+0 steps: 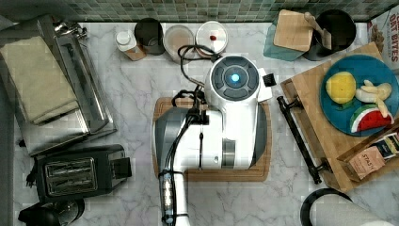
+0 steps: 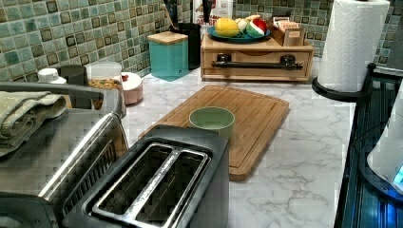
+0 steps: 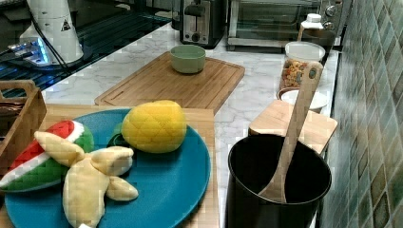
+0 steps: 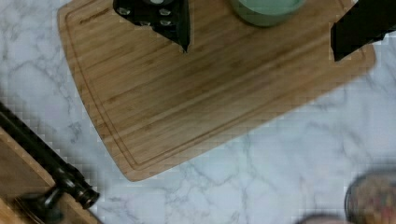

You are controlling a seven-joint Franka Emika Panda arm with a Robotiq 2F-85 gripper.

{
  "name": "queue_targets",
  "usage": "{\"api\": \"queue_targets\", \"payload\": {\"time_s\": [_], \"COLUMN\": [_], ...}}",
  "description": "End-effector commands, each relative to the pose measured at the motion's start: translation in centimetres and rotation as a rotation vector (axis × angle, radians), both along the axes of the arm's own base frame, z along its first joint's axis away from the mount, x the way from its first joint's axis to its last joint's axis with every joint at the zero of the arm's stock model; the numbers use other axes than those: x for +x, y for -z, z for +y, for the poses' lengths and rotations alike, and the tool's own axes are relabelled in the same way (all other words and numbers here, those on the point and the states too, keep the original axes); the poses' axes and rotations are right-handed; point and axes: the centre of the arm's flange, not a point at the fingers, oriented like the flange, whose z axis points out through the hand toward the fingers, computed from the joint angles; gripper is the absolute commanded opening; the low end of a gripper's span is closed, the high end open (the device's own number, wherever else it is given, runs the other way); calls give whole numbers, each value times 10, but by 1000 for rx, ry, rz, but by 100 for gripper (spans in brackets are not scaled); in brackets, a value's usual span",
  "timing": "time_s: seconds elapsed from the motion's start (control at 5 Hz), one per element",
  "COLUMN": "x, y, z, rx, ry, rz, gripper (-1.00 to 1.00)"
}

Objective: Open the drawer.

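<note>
The drawer (image 2: 256,56) sits shut in a low light-wood unit against the tiled wall, with its long black bar handle (image 2: 256,64) across the front. In the top view the handle (image 1: 298,137) lies at the right, beside the arm (image 1: 233,117). In the wrist view one end of the handle (image 4: 46,158) shows past a corner of the cutting board (image 4: 201,88). My gripper (image 4: 261,51) hangs open above that board, apart from the handle, with nothing between its black fingers (image 4: 170,21).
A green bowl (image 2: 212,121) stands on the cutting board (image 2: 252,111). A blue plate of toy fruit (image 1: 357,94) and a tea box (image 1: 374,157) rest on the drawer unit. Around it are a paper towel roll (image 2: 349,42), a teal canister (image 2: 167,54), a toaster (image 2: 157,185) and a black utensil pot (image 3: 278,190).
</note>
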Motion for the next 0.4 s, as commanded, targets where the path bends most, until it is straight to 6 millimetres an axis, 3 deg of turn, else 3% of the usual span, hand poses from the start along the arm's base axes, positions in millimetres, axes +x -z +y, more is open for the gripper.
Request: {"api": "queue_targets", "payload": {"time_s": [0.2, 0.4], "x": [-61, -74], "y": [11, 18], "z": [-101, -128], "rx": [64, 30], "ry": [-392, -485], "rz": [-4, -4], "gripper": [100, 100]}}
